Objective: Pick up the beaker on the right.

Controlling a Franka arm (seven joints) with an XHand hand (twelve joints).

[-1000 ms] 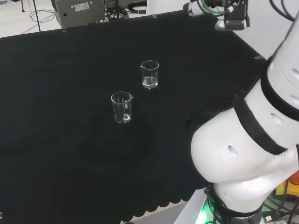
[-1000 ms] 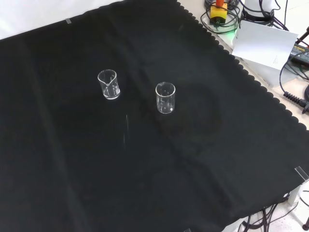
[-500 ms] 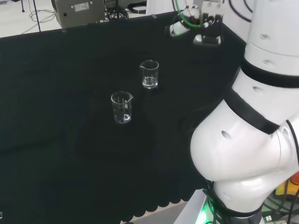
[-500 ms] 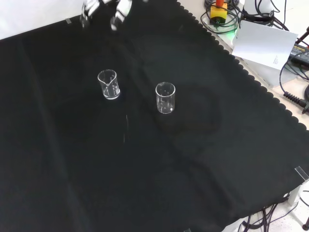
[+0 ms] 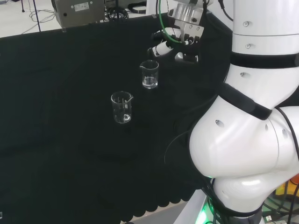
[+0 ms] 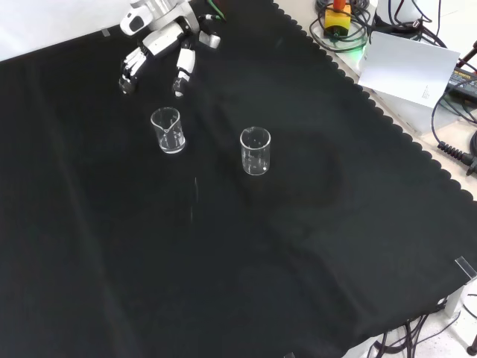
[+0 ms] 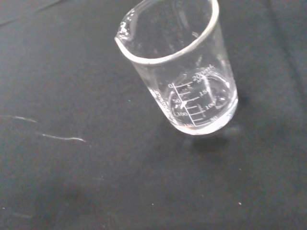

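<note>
Two clear glass beakers stand upright on the black cloth. In the head view one beaker (image 5: 149, 74) is farther back and to the right, the other beaker (image 5: 122, 107) nearer and left. My hand (image 5: 174, 44) hovers just right of and above the farther beaker, fingers relaxed and spread, holding nothing. In the front view the hand (image 6: 160, 45) hangs above the left beaker (image 6: 168, 130), and the second beaker (image 6: 256, 151) stands to its right. The wrist view looks down on one beaker (image 7: 184, 72) with printed graduation marks and a little clear liquid in the bottom.
The arm's big white links (image 5: 247, 116) stand at the right of the head view. A grey box (image 5: 77, 11) sits beyond the cloth's far edge. Cables and a white sheet (image 6: 408, 67) lie off the cloth at the front view's upper right.
The hand has come down and moved left in the head view, towards the farther beaker. In the front view it has dropped from the top edge to just above the left beaker. Both beakers stayed put.
</note>
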